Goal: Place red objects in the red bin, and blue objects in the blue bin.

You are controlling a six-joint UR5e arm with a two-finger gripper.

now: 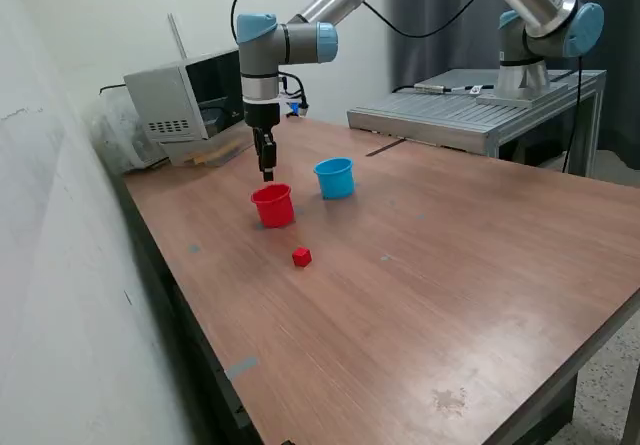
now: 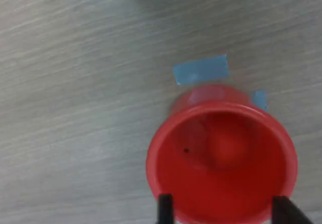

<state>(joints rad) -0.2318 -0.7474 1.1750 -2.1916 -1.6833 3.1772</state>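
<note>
— One red cube (image 1: 302, 257) is all I can find loose on the table (image 1: 450, 295); it sits out in the open a little nearer the front edge than the red cup (image 1: 273, 206). Any writing on anything?

— None that can be read. The grey box (image 1: 185, 105) at the table's far corner has vent slots and a dark window, but no label shows.

— Where are the cups?

— Both stand upright toward the far side. The light blue cup (image 1: 335, 178) is just beside the red one, on the exterior view's right, not touching it.

— And the gripper (image 1: 267, 174)?

— It hangs straight over the red cup, a little above its rim. In the wrist view its two dark fingertips (image 2: 165, 207) stand apart, about as wide as the cup's mouth, with nothing between them. Inside the cup there's a blurred, paler red patch at the bottom; I can't tell what it is.

— The surface?

— Wood-grain laminate, reddish brown, with a few scuffs and a pale stain near the front edge. Two scraps of blue tape (image 2: 200, 69) are stuck down just by the cup's base.

— The room?

— White wall along one side, dark curtain behind, and a grey metal bench (image 1: 470, 115) past the far edge carrying the arm's base.
</note>
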